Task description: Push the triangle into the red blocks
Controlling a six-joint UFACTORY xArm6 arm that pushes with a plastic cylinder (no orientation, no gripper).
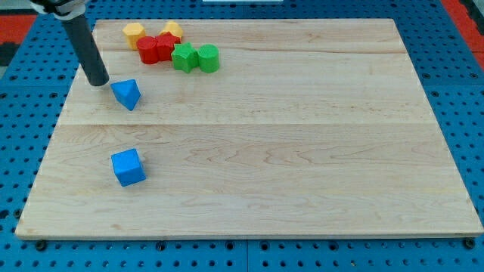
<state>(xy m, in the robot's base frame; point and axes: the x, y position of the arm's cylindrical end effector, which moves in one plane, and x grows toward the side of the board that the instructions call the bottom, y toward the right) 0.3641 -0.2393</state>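
Observation:
A blue triangle block [127,94] lies at the view's upper left on the wooden board [287,151]. My tip [99,81] stands just left of it and slightly above, close to touching its left side. Two red blocks [155,48] sit near the view's top, up and to the right of the triangle, apart from it. One red block is a cylinder [147,50] and the other a star shape [165,45].
Two yellow blocks [134,33] [172,31] lie behind the red ones. A green star [183,57] and a green cylinder [208,58] sit to their right. A blue cube [128,167] lies at the lower left. The board rests on a blue pegboard.

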